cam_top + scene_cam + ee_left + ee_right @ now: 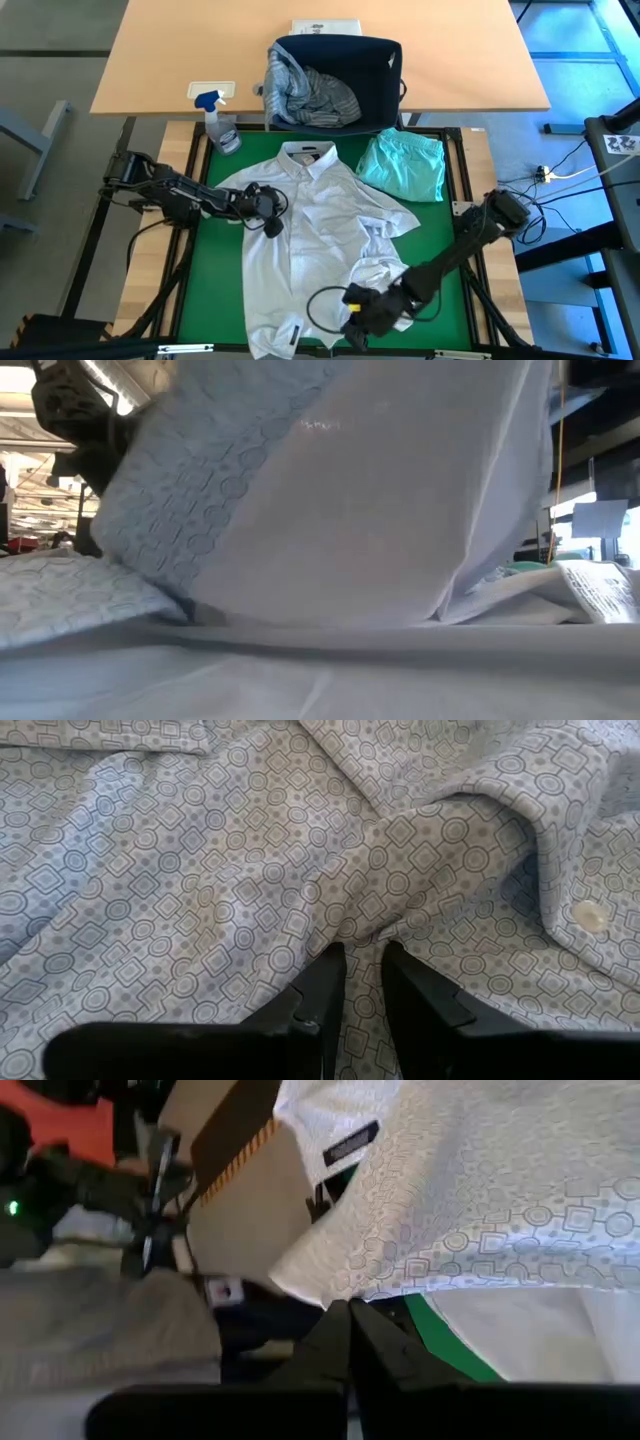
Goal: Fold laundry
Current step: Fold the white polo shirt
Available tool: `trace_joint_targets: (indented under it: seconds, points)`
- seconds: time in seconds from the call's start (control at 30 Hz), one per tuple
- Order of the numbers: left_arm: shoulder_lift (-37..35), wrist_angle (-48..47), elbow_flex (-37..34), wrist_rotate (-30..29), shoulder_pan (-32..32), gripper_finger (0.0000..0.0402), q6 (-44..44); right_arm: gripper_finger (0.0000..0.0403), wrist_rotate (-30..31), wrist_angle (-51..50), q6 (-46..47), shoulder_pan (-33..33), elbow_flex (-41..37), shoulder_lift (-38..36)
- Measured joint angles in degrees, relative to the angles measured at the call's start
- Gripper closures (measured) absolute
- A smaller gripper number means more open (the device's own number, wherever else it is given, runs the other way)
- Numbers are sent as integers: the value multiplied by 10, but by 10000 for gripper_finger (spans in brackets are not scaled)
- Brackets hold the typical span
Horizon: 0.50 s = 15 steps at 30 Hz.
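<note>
A pale button-up shirt [310,230], printed with small circles and squares, lies front up on the green mat [215,275], collar toward the far edge. My left gripper [268,212] is part open on its left side below the sleeve. My right gripper [355,312] is shut on its lower right part near the table's front, where the cloth is raised and rumpled [382,268]. A mint-teal garment [405,165] lies folded on the mat at the far right. A grey-blue striped shirt [310,95] fills the dark basket [385,60]. My left gripper stands a little open on the shirt's front [362,932], the cloth loose between its two fingers [325,982], slanting down from the table's left. Creases run out from that spot; the cloth around it lies on the mat. My right gripper pinches an edge of the shirt's lower right part [365,1292] at its fingertips [335,1335], slanting down. One layer or several, I cannot tell. The cloth there is lifted off the mat and stands up like a tent [330,490]; the rest stays flat.
A spray bottle [220,125] stands at the mat's far left corner. The basket sits on the wooden table [170,50] beyond the mat, with a white box [325,26] behind it. Bare green mat shows along the left and right of the shirt.
</note>
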Motion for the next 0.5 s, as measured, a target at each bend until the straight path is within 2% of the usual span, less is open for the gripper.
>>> trace_joint_targets:
  seconds: [0.13,0.2,0.33,0.5]
  points:
    - [0,1,0,0,2,331,0,400,90,-2,99,38,1,7]
    - [0,1,0,0,2,331,0,400,111,11,154,54,1,21]
    - [0,2,0,1,2,331,0,400,109,63,236,74,1,64]
    - [0,3,-1,0,2,331,0,400,104,88,253,75,1,92]
